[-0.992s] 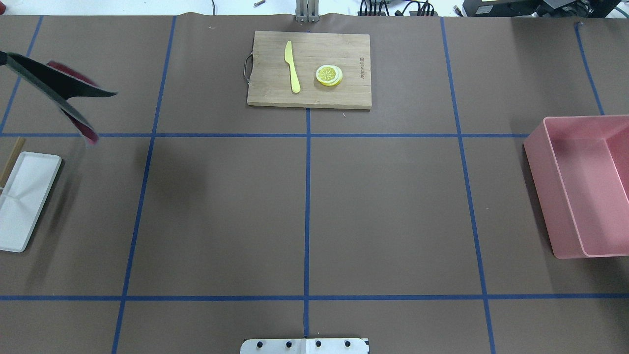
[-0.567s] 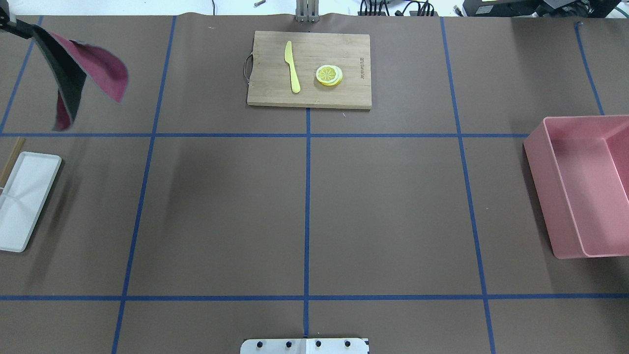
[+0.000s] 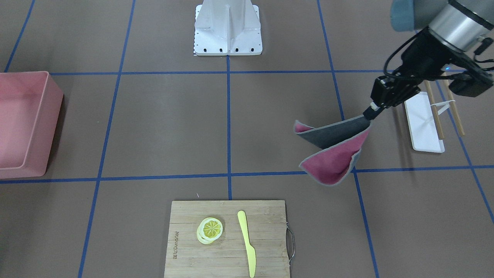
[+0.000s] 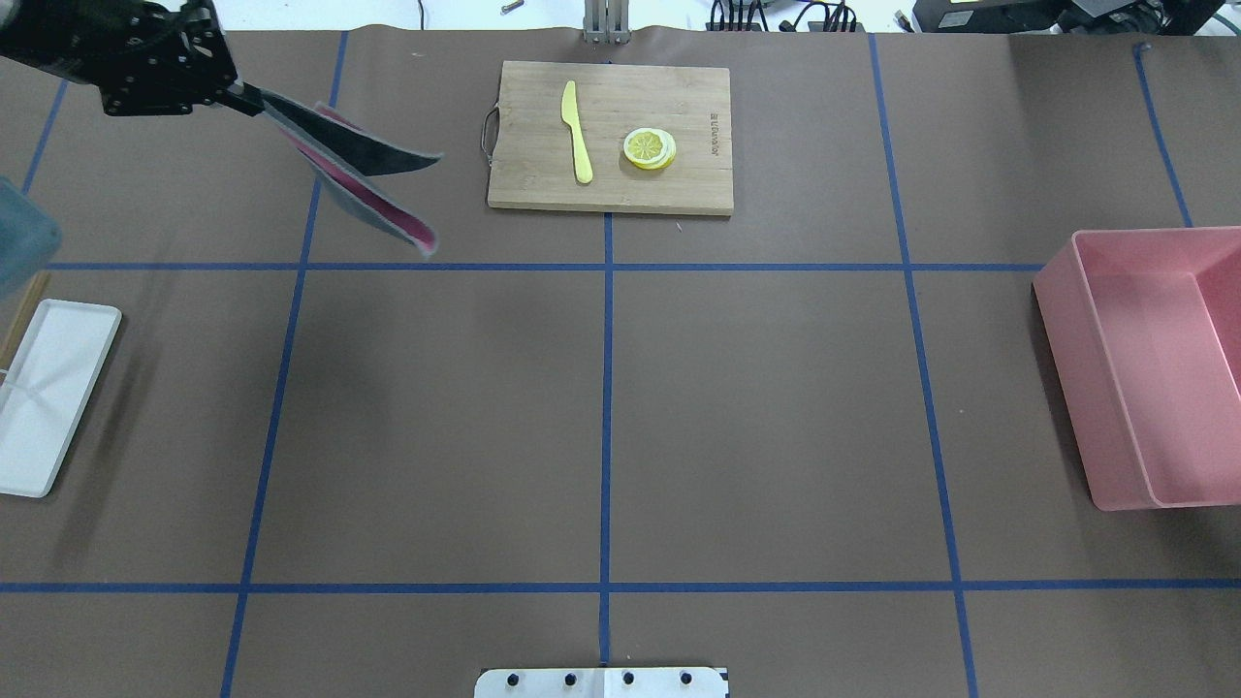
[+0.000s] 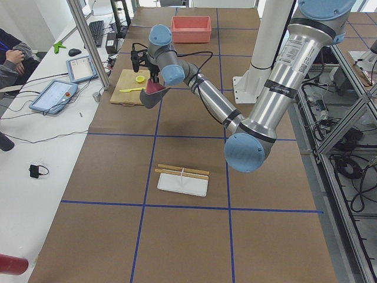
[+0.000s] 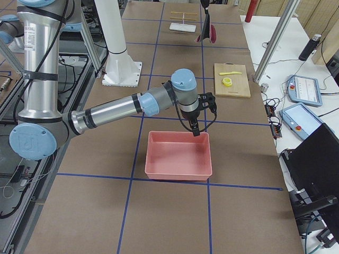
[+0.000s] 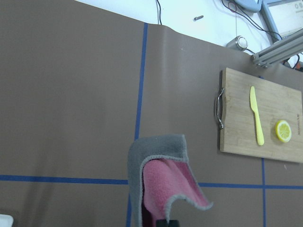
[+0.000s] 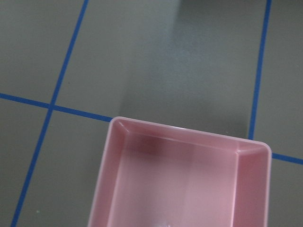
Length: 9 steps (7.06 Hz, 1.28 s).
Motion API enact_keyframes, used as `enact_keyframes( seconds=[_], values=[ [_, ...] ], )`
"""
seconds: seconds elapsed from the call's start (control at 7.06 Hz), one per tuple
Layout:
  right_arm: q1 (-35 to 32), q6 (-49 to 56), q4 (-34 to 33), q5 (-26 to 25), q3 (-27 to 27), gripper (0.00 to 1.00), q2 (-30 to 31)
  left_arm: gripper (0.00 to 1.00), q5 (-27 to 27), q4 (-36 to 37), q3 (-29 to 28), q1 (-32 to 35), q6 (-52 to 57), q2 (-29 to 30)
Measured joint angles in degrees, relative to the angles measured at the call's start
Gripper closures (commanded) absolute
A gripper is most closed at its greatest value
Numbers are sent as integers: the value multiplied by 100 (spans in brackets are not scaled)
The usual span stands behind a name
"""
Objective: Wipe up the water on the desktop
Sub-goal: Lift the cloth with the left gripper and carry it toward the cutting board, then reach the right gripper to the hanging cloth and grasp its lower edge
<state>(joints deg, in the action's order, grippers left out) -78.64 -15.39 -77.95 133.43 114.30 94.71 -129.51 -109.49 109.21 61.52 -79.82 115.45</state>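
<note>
Pink cloth [image 4: 364, 160] now nearer cutting board [image 4: 528, 145]

**Cloth carried right, toward the board**

In the overhead view the left gripper [image 4: 250, 99], previously out of frame, has come in at the upper left. The pink-and-grey cloth [image 4: 368, 155] it pinches has moved from the left edge rightward and now hangs near the cutting board [image 4: 698, 97]. A blue arm joint [image 4: 19, 233] has appeared at the left edge.

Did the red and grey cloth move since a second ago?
Yes. In the overhead view the cloth has swung right, across the blue tape line, closer to the cutting board.
</note>
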Motion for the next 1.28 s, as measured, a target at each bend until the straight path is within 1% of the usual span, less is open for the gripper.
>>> enact_keyframes(
  seconds=[0.14, 0.28, 0.57, 0.71, 0.85, 0.99, 1.28],
  values=[
    [290, -174, 433, 0, -8, 6, -99, 100, 216, 3, 9, -251, -350, 192],
    [561, -313, 705, 1, -12, 6, -327, 100, 319, 5, 10, -405, -675, 374],
    [1143, -977, 865, -60, -3, 7, -978, 100, 507, 6, 15, -695, -1201, 696],
    [1489, -1452, 882, -198, -6, 5, -1364, 100, 649, 4, 18, -878, -1456, 853],
    [1862, -2056, 890, -502, 6, 5, -1700, 100, 816, 2, 18, -1056, -1720, 1012],
    [2293, -2672, 894, -987, 23, 5, -1992, 100, 953, 2, 8, -1195, -1941, 1165],
    [3292, -3416, 883, -2163, 82, 4, -2407, 100, 1162, -2, -60, -1299, -2328, 1449]
  ],
)
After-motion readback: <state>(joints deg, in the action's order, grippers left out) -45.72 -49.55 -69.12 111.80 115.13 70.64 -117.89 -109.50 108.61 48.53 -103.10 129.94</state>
